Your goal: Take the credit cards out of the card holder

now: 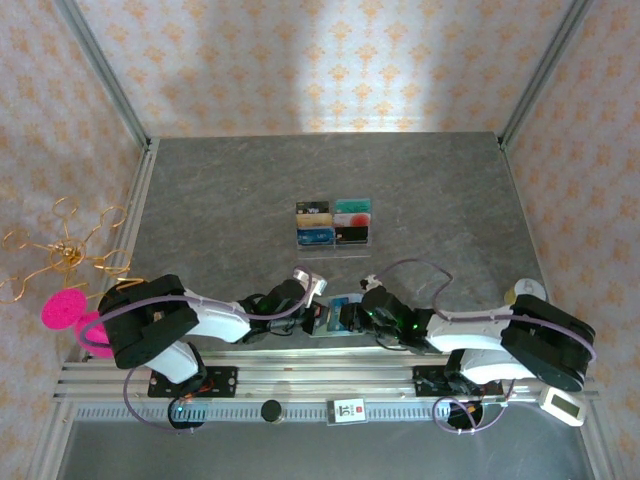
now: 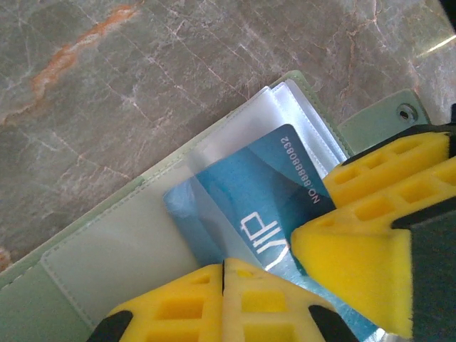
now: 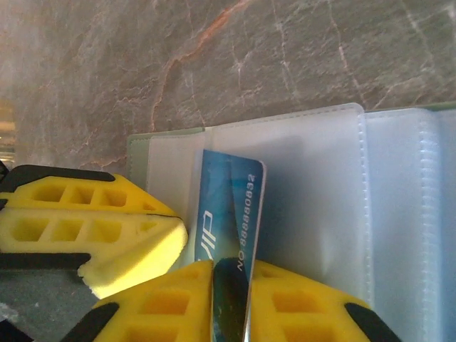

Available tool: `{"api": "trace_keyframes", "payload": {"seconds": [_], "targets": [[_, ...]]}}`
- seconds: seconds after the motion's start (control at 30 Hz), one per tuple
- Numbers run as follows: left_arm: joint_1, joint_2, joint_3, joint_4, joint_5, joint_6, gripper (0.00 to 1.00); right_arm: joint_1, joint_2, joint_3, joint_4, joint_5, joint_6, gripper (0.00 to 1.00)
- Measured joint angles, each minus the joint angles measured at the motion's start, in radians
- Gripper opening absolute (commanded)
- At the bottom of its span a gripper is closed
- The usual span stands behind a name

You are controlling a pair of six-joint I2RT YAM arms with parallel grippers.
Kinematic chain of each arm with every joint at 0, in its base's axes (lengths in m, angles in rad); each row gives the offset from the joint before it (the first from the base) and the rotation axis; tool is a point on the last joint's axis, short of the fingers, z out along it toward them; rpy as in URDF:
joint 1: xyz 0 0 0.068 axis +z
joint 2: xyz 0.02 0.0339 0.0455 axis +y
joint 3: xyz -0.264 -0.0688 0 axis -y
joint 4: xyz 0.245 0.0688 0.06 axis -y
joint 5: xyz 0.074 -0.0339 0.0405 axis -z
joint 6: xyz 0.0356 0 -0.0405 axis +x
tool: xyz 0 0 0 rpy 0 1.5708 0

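Observation:
The card holder [image 1: 340, 302] lies unfolded near the table's front edge, pale green with clear pockets [image 3: 320, 199] and a snap tab [image 2: 385, 121]. A blue VIP credit card [image 2: 256, 185] sticks partly out of a pocket. My right gripper [image 3: 229, 274] has the card's [image 3: 231, 206] near end between its yellow fingers, which stand only a narrow gap apart. My left gripper [image 2: 224, 274] is shut with nothing in it, its tips resting on the holder [image 2: 114, 256] right beside the card. Both grippers meet over the holder, left [image 1: 318, 318] and right [image 1: 352, 318].
A clear tray of colourful cards [image 1: 333, 222] stands mid-table beyond the holder. A gold wire stand with pink discs [image 1: 65, 262] sits off the left edge. A white round thing [image 1: 525, 292] lies at the right. Patterned walls close in the table.

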Motion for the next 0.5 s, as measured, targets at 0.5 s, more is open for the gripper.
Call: {"api": "trace_keyframes", "payload": {"seconds": [0.5], "targets": [[0.030, -0.118, -0.012, -0.022, -0.003, -0.008, 0.00, -0.013, -0.411, 0.016, -0.309, 0.192, -0.056, 0.00]]}}
